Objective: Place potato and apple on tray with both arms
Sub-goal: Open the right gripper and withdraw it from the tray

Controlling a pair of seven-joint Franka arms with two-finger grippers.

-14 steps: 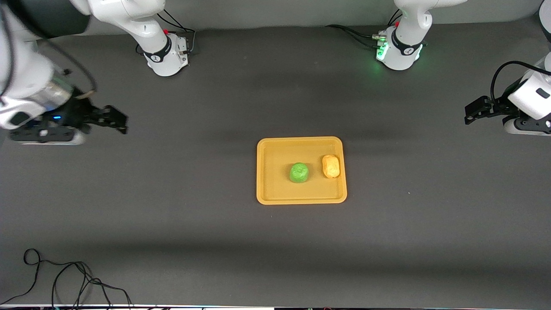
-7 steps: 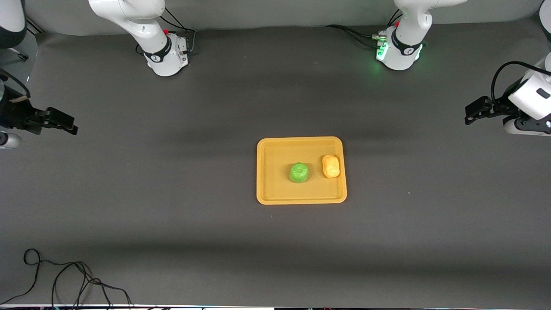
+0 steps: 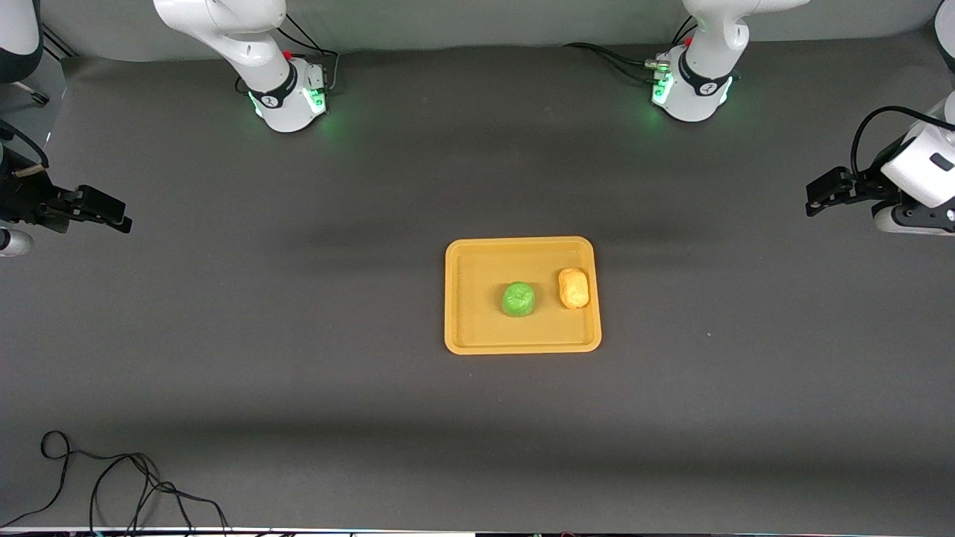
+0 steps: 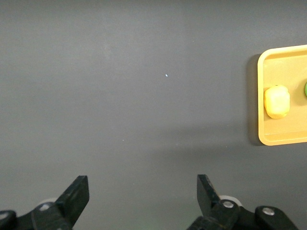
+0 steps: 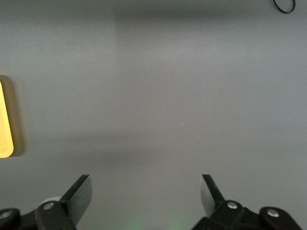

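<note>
The yellow-orange tray lies in the middle of the table. The green apple sits on it near its middle. The yellow-orange potato lies on it beside the apple, toward the left arm's end. The tray's edge and the potato also show in the left wrist view; a tray corner shows in the right wrist view. My left gripper is open and empty over bare table at its end. My right gripper is open and empty over bare table at the other end. Both hang well away from the tray.
The table top is a dark grey mat. A loose black cable lies at the corner nearest the front camera at the right arm's end. The two arm bases stand along the edge farthest from the front camera, green lights on.
My right arm has drawn back from the table's middle toward its own end and stopped there. Its base light has turned green. The left arm, tray, apple and potato have not moved.
</note>
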